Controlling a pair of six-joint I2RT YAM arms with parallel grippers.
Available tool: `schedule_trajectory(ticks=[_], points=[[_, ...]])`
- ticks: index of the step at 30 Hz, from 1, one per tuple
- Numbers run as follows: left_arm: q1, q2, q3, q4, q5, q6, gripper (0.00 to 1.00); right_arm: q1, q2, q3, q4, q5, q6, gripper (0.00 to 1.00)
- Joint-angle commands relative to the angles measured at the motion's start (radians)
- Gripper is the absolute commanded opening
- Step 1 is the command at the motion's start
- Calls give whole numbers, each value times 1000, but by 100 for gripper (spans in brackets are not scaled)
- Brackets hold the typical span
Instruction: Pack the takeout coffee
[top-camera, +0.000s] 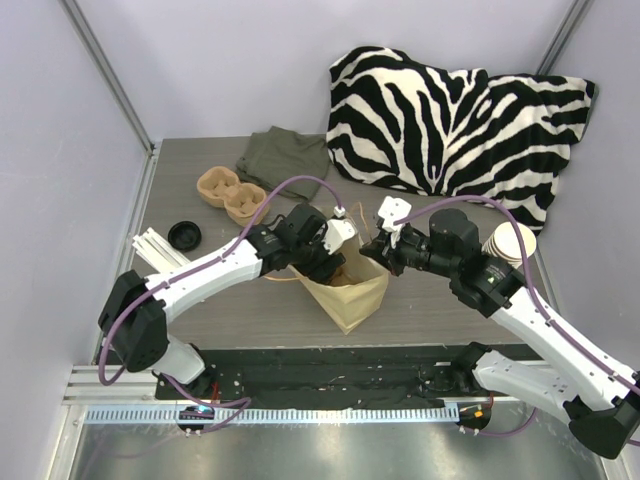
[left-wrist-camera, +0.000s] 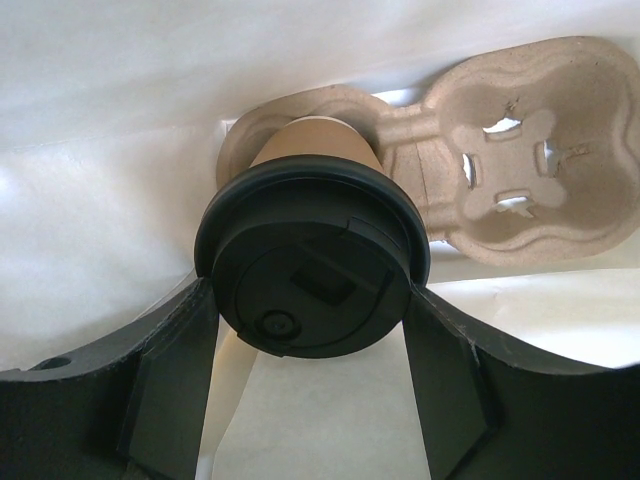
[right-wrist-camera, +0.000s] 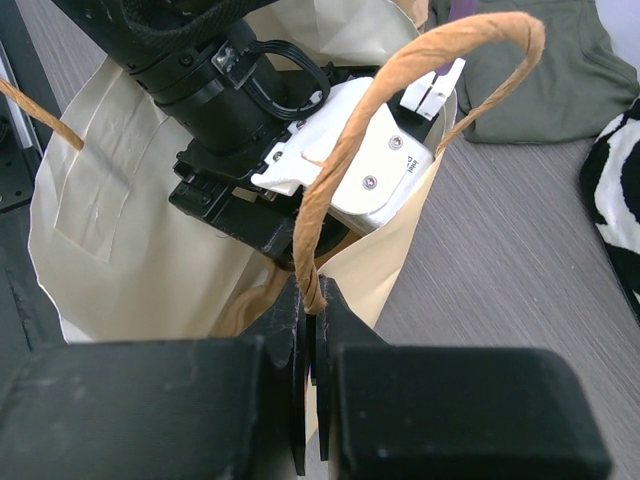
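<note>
The takeout coffee (left-wrist-camera: 312, 262), a brown paper cup with a black lid, sits in one well of a pulp cup carrier (left-wrist-camera: 540, 150) inside the paper bag (top-camera: 355, 292). My left gripper (left-wrist-camera: 308, 292) reaches down into the bag, its fingers pressed on both sides of the lid. In the top view the cup is hidden by the bag and the left gripper (top-camera: 325, 255). At the bag's right rim, my right gripper (right-wrist-camera: 312, 300) is shut on the twisted paper handle (right-wrist-camera: 400, 90), holding the bag (right-wrist-camera: 120, 220) open.
A second pulp carrier (top-camera: 228, 193) and a loose black lid (top-camera: 184, 236) lie at the left. A stack of brown cups (top-camera: 510, 243) stands at the right. Green cloth (top-camera: 285, 155) and zebra cloth (top-camera: 450, 110) lie at the back. White strips (top-camera: 160, 250) rest near the left edge.
</note>
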Motion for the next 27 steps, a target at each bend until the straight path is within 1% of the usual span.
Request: schedule_trajectory(ticks=[1, 4, 5, 6, 8, 9, 13, 14, 17, 27], points=[[13, 10, -19, -56, -23, -63, 62, 16, -30, -10, 55, -114, -28, 1], [12, -9, -15, -33, -28, -63, 67, 17, -30, -16, 65, -117, -34, 1], [8, -12, -15, -25, -63, -60, 69, 17, -30, -16, 65, -118, -36, 1], [5, -13, -13, -13, -67, -62, 73, 16, -30, -18, 68, -118, -37, 1], [5, -18, -12, 1, -75, -57, 75, 17, -30, -18, 68, -122, -43, 1], [-1, -19, -13, 5, -81, -59, 85, 17, -30, -18, 69, -120, -45, 1], [-19, -33, -22, 25, -101, -34, 89, 17, -28, -15, 69, -120, -52, 1], [-21, -38, -24, 34, -106, -29, 98, 16, -27, -15, 71, -117, -52, 1], [-25, -53, -30, 50, -112, -22, 100, 17, -25, -13, 72, -112, -43, 1], [-34, -118, -52, 87, -91, 18, 100, 17, -13, -10, 75, -68, -2, 1]])
